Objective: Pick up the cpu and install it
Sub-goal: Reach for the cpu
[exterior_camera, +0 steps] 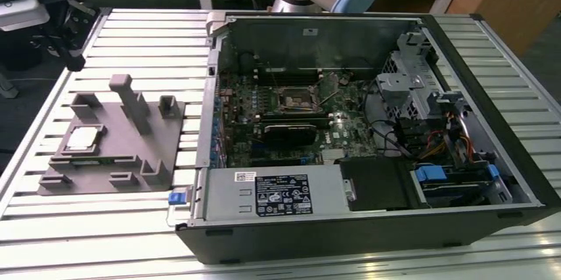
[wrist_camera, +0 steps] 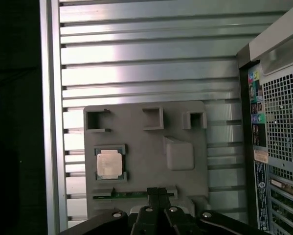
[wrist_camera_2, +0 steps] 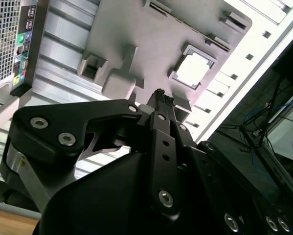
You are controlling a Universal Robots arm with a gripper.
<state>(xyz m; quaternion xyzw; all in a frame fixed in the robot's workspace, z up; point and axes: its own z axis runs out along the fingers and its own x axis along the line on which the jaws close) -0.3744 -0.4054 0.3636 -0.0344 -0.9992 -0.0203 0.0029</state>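
Cpu (wrist_camera: 109, 164) rests in grey fixture (wrist_camera: 146, 139) (closed gripper (wrist_camera: 158, 191) hovers apart).

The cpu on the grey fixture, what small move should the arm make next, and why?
Probably slide the gripper across until it is centred over the cpu. In the first wrist view the cpu lies flat in its square pocket on the grey fixture, while the gripper, shut and empty, hangs above the fixture's edge, off to one side of the chip.
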